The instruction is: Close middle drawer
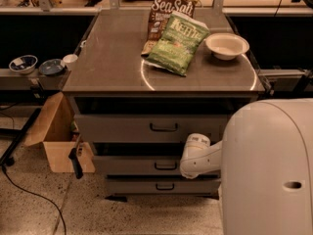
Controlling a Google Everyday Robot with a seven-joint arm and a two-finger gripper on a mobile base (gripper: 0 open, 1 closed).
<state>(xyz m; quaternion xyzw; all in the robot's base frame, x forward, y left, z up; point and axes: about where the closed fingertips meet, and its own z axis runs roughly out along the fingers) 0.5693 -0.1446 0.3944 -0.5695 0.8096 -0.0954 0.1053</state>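
The middle drawer [132,164] is the second grey front of the cabinet, with a small dark handle [165,166]. It stands out a little from the cabinet, with a dark gap above its front. My gripper [190,166] is at the end of the white arm [198,153], which reaches from the right. It is at the right part of the middle drawer's front, just right of the handle. The arm's white end hides its tip.
The top drawer [146,127] also stands out, and the lowest drawer [146,186] is below. Two chip bags [178,42] and a white bowl [226,45] lie on the cabinet top. A cardboard box [58,141] stands at the left. My white body [269,170] fills the right.
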